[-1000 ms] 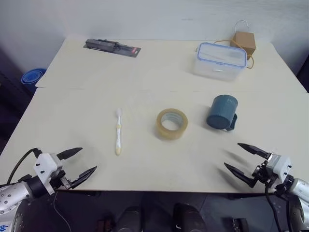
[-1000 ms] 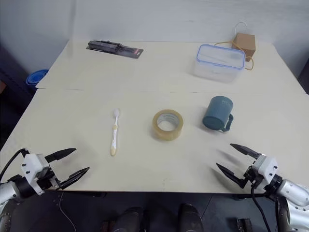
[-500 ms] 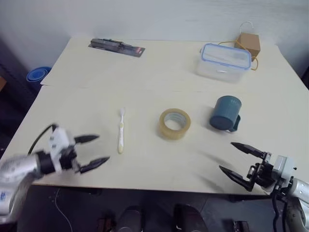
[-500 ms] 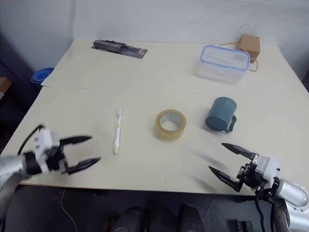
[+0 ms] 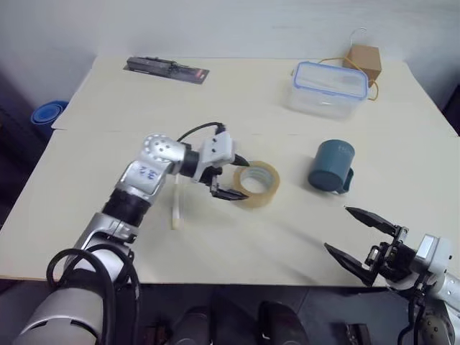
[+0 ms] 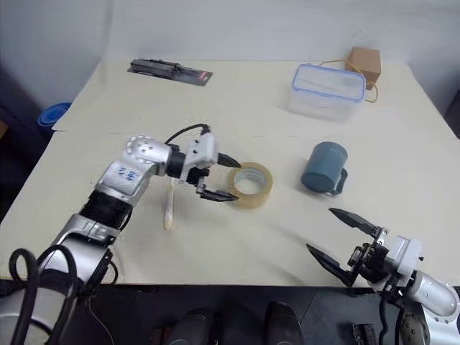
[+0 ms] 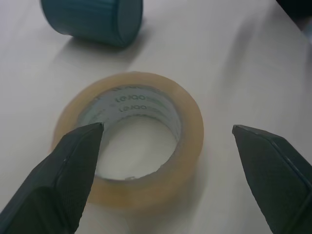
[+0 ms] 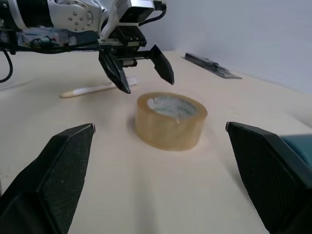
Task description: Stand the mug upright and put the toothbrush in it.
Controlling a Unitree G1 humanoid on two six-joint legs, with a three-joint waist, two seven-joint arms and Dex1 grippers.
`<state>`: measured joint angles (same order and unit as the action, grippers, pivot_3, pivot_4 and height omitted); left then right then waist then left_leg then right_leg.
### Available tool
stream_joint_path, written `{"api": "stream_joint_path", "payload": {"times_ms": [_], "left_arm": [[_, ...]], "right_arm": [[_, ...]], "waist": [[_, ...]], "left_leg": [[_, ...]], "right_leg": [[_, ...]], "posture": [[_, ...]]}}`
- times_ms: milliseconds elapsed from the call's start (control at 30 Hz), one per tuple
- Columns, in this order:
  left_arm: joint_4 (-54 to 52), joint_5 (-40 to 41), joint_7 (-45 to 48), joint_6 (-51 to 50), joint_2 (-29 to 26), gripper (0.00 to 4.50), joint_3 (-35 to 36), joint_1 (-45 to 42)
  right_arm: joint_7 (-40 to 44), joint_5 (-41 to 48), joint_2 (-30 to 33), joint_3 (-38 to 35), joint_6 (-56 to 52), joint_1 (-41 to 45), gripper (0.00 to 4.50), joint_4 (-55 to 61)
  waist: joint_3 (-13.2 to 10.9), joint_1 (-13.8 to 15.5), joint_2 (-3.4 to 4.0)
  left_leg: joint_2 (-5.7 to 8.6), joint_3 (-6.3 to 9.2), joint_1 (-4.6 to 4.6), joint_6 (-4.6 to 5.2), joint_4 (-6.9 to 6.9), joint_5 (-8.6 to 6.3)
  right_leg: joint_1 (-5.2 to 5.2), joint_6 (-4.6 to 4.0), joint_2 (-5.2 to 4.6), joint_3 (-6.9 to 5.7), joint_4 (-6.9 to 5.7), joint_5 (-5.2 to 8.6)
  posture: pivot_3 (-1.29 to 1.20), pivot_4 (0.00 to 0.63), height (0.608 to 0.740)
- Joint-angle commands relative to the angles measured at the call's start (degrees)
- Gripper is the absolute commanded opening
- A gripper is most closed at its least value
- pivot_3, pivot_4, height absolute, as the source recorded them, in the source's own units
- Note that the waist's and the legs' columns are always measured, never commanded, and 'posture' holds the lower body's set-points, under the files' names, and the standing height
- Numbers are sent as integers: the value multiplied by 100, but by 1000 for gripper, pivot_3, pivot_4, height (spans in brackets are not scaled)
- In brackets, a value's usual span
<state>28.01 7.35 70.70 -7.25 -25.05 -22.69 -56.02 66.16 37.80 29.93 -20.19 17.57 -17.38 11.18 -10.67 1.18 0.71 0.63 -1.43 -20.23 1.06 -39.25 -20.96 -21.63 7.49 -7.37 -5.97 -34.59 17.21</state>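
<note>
my left gripper [image 5: 231, 178] hangs spread wide by the tape roll [image 5: 255, 184], toothbrush [image 5: 175, 205] behind it under my arm. mug [image 5: 331, 167] lies tipped beyond the roll. right gripper [image 5: 359, 238] spread, empty, near edge.

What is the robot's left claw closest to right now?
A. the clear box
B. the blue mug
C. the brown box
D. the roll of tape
D: the open left gripper hovers right beside the tape roll, while the mug sits farther along the table.
</note>
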Motion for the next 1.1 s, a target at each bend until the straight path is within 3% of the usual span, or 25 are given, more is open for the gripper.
{"api": "stream_joint_path", "payload": {"times_ms": [33, 200, 333, 400, 533, 700, 867, 967, 1100], "left_arm": [[408, -402, 172, 351, 181, 4084, -209, -162], [748, -845, 21, 468, 487, 2617, -341, -236], [466, -601, 130, 389, 527, 1322, 2, -149], [183, -457, 257, 305, 393, 893, 175, -29], [-834, 131, -197, 91, -119, 865, 1277, 397], [-2051, 112, -1071, -600, -1331, 851, 2476, 1141], [-3305, -57, -2010, -2930, -2476, 851, 3938, 2787], [-4052, 3, -2726, -4681, -2315, 851, 4971, 3870], [-4527, -58, -3272, -5487, -2168, 851, 5061, 4408]], "right_arm": [[-187, -23, -111, -263, 211, -132, 4500, 175], [-356, -118, -269, -236, 341, -283, 4500, 238], [-363, -177, -312, -125, 378, -255, 4500, 165], [-310, -167, -297, -67, 338, -186, 4500, 95], [-132, -126, -227, 167, 171, 352, 4500, -211], [242, 212, -272, 528, -170, 1054, 4500, -307], [852, 202, -390, 1261, -342, 1733, 4500, -289], [988, 174, -650, 1528, -288, 2309, 4500, -535], [1146, 92, -753, 1615, -282, 2487, 4500, -768]], "waist": [[-2, 12, -3], [-5, 32, -9], [-5, 31, -10], [-5, 19, -9], [-10, -44, -7], [-24, -137, 0], [-24, -149, 3], [-27, -146, -1], [-27, 63, -13]], "left_leg": [[-2, -4, 0, 0, -1, 0], [-1, -3, 1, 3, -17, 2], [-26, -1, -1, 3, -17, 1], [-28, -1, -1, 3, -17, 1], [-39, 9, 0, 3, -16, 2], [-41, 62, -4, -3, -26, 3], [-30, 75, -3, 1, -23, -1], [-32, 80, -5, 2, -23, -3], [-27, 127, -20, -2, -50, -7]], "right_leg": [[-1, 0, 0, 1, 0, 0], [5, 2, -6, 5, -6, -1], [4, 2, -5, 4, -6, -1], [3, 2, -4, 3, -7, -1], [-1, 2, -1, 7, -10, -1], [-7, -1, -2, 5, -24, 0], [-3, -2, -11, 3, -28, 1], [-4, -3, -10, 4, -28, 1], [4, -6, -11, 3, -35, 3]], "posture": [[0, 150, 740], [0, 150, 740], [0, 150, 740], [0, 150, 740], [0, 150, 740], [0, 150, 740], [0, 150, 740], [0, 150, 740], [0, 150, 740]]}}
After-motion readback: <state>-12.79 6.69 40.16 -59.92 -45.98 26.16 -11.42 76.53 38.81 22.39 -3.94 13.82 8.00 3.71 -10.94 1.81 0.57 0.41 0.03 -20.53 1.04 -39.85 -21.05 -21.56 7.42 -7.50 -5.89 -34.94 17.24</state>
